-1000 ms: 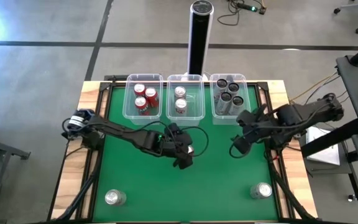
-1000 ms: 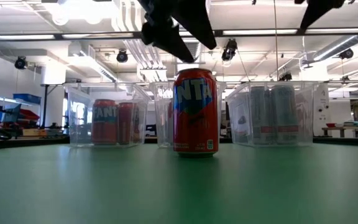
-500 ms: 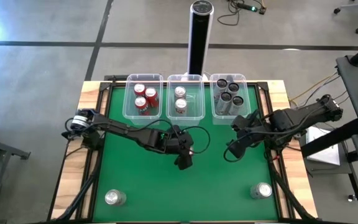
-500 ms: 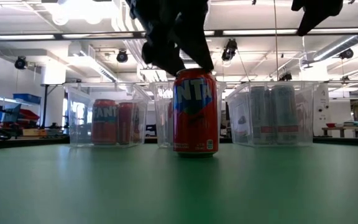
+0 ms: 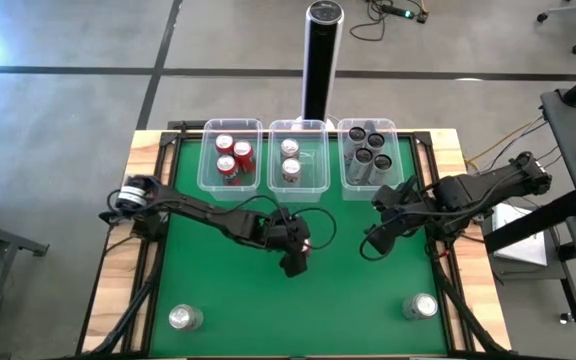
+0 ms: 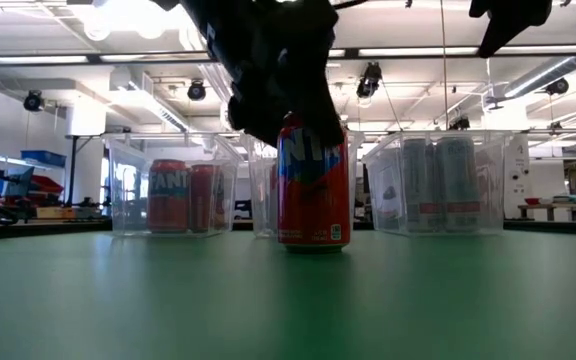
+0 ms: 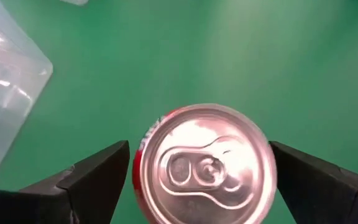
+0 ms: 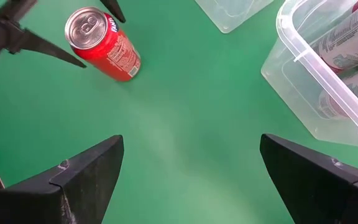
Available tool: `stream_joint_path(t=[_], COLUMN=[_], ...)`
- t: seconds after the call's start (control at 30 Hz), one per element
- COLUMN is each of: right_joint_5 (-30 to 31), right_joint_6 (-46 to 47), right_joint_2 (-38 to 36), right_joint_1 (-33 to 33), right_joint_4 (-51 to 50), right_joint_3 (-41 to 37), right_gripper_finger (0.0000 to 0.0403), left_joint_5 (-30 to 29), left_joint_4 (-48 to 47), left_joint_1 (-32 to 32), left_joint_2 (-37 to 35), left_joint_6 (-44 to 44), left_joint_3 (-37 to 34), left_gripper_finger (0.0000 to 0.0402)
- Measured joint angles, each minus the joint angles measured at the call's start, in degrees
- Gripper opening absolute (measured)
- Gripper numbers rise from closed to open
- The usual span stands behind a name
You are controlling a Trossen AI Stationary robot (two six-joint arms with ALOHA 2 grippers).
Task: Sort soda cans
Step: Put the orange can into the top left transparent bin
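A red soda can (image 6: 313, 190) stands upright on the green table's middle. My left gripper (image 7: 200, 147) is above it, open and pointing down. Its two fingers stand on either side of the can's silver top (image 7: 204, 165), with narrow gaps. In the high view the left gripper (image 5: 295, 252) hides most of the can. My right gripper (image 5: 376, 240) hovers open to the right of centre, clear of the red can (image 8: 104, 43). Two loose silver-topped cans stand at the near left (image 5: 184, 318) and near right (image 5: 420, 306).
Three clear tubs line the far edge. The left tub (image 5: 208, 170) holds red cans, the middle tub (image 5: 313, 165) silver-topped cans, and the right tub (image 5: 348, 170) silver-white cans. A tall black post (image 5: 321, 60) stands behind them. Open green table lies between the two near cans.
My left gripper has gone down over the red can and stayed open. It hung above the can's top before; now its fingers flank the top. The can has stayed in place, upright.
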Motion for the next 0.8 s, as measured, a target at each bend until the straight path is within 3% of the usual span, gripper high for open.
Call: stream_joint_path(t=[0.33,0.57,0.8], right_joint_5=[0.02,0.01,0.02], right_joint_6=[0.17,0.79,1.07], right_joint_2=[0.0,0.0,0.0], right_joint_1=[-0.02,-0.02,-0.02], right_joint_4=[0.14,0.15,0.3], right_joint_3=[0.0,0.0,0.0], right_gripper_finger=[0.0373,0.0373,0.0373], left_joint_5=[-0.03,0.28,-1.3], left_joint_4=[1.32,-1.69,-15.8], left_joint_1=[0.09,0.05,0.2], left_joint_2=[4.33,5.76,3.68], left_joint_6=[-2.56,-3.68,-0.56], left_joint_3=[2.32,5.14,14.7], left_gripper_finger=[0.0351,0.0283,0.0277])
